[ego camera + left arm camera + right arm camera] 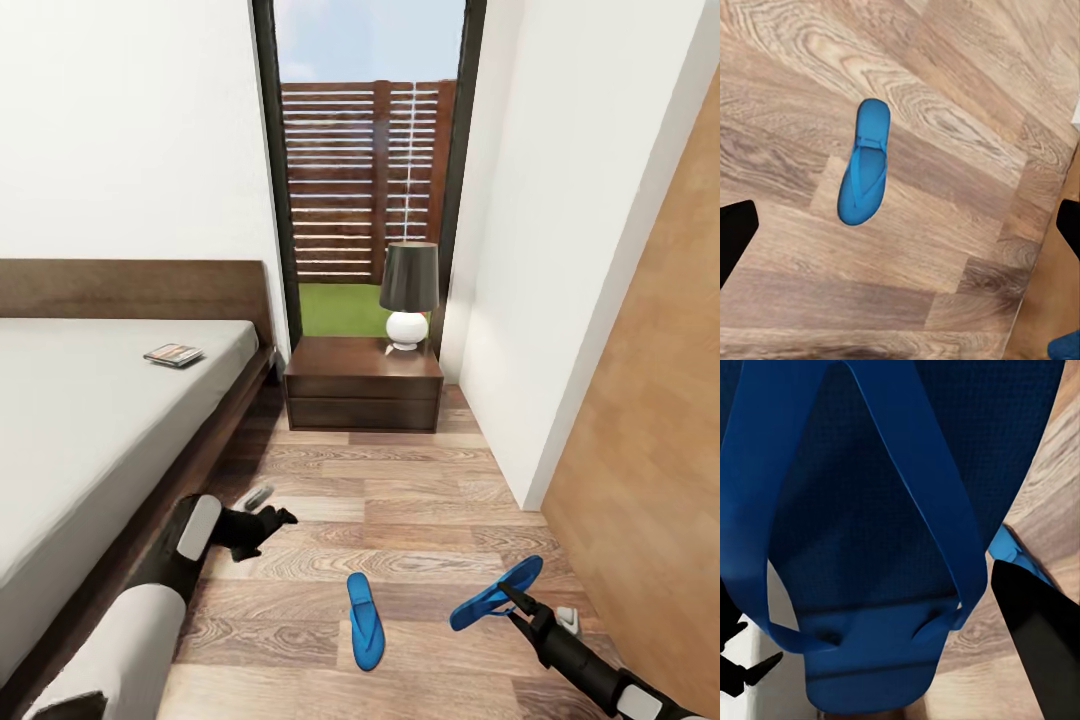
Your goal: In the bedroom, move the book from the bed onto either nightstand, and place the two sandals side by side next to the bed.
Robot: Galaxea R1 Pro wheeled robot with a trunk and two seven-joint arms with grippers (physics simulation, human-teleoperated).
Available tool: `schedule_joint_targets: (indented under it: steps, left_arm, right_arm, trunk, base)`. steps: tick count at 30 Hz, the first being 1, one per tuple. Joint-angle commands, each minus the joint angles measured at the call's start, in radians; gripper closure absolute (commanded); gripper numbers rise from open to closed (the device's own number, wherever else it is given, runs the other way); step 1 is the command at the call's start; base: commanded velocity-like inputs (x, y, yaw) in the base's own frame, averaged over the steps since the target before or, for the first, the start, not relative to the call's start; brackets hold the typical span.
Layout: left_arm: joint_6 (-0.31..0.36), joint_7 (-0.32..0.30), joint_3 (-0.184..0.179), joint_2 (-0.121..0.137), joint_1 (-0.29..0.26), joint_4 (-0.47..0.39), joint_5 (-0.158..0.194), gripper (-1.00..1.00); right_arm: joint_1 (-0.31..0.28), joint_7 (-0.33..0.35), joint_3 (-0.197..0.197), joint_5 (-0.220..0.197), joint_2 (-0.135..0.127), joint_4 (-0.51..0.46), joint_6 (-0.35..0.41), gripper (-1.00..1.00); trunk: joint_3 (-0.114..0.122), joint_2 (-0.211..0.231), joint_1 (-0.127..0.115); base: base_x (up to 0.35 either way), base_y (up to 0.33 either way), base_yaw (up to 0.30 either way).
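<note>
Two blue sandals show in the head view: one sandal (365, 621) lies flat on the wood-plank floor (400, 500), its long axis running almost straight away from the robot toward the nightstand (363, 398), strap side up; the other sandal (497, 593) is off the floor, tilted, its long axis slanting up and to the right, gripped around its middle by the right gripper (512, 603). In the right wrist view that held sandal (862, 532) sits right up against the camera with its thong straps spreading toward the lens, and the dark fingers (1042, 637) close against it on either side. The left gripper (272, 508) hangs low over the floor beside the bed (90, 420) frame, well apart from both sandals; in the left wrist view its fingertips (735, 236) stand far apart with nothing between them but planks and the lying sandal (864, 163) below, so it is wide open and holds nothing. The book (174, 354) rests flat on the light-grey mattress near the headboard, toward the edge closest to the nightstand. On the nightstand, which stands against the tall window (365, 150), is a lamp (408, 295) with a dark shade and round white base.
</note>
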Motion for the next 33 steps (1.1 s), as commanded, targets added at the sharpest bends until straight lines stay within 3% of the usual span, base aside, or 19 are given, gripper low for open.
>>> schedule_joint_targets:
  steps: [1, 6, 10, 11, 12, 18, 24, 33]
  left_arm:
    - [0.005, 0.02, -0.002, -0.005, -0.022, 0.026, 0.006, -1.0]
    - [0.004, 0.054, -0.064, -0.028, -0.2, 0.272, 0.004, -1.0]
    - [0.003, 0.056, -0.182, -0.086, -0.29, 0.382, 0.003, -1.0]
    - [0.008, 0.057, -0.24, -0.1, -0.307, 0.4, 0.003, -1.0]
    - [0.01, 0.057, -0.253, -0.099, -0.31, 0.404, 0.004, -1.0]
    - [0.011, 0.047, -0.27, -0.056, -0.315, 0.412, 0.01, -1.0]
    - [0.011, 0.046, -0.272, -0.05, -0.315, 0.415, 0.01, -1.0]
    - [0.011, 0.047, -0.272, -0.045, -0.315, 0.417, 0.009, -1.0]
  right_arm:
    - [-0.001, 0.004, -0.008, 0.001, 0.0, 0.003, 0.01, 1.0]
    - [-0.001, 0.006, -0.008, 0.001, -0.003, 0.004, 0.008, 1.0]
    - [-0.001, 0.009, -0.008, 0.001, -0.007, 0.003, 0.009, 1.0]
    - [-0.001, 0.021, -0.007, 0.001, -0.008, 0.002, 0.009, 1.0]
    - [-0.001, 0.025, -0.007, 0.001, -0.008, 0.002, 0.009, 1.0]
    - [-0.001, 0.035, -0.007, 0.001, -0.008, 0.003, 0.009, 1.0]
    - [-0.001, 0.048, -0.005, 0.001, -0.008, 0.003, 0.008, 1.0]
    - [-0.001, 0.06, -0.005, 0.005, -0.008, 0.003, 0.008, 1.0]
  trunk:
    - [-0.001, 0.0, 0.0]
    - [-0.001, 0.0, 0.0]
    - [-0.001, 0.0, 0.0]
    - [-0.001, 0.0, 0.0]
    - [-0.001, 0.0, 0.0]
    - [-0.001, 0.0, 0.0]
    - [-0.001, 0.0, 0.0]
    - [-0.001, 0.0, 0.0]
  base:
    - [0.0, 0.0, 0.0]
    - [0.0, 0.0, 0.0]
    - [0.0, 0.0, 0.0]
    - [0.0, 0.0, 0.0]
    - [0.0, 0.0, 0.0]
    - [0.0, 0.0, 0.0]
    - [0.0, 0.006, -0.044]
    - [0.0, 0.163, -0.226]
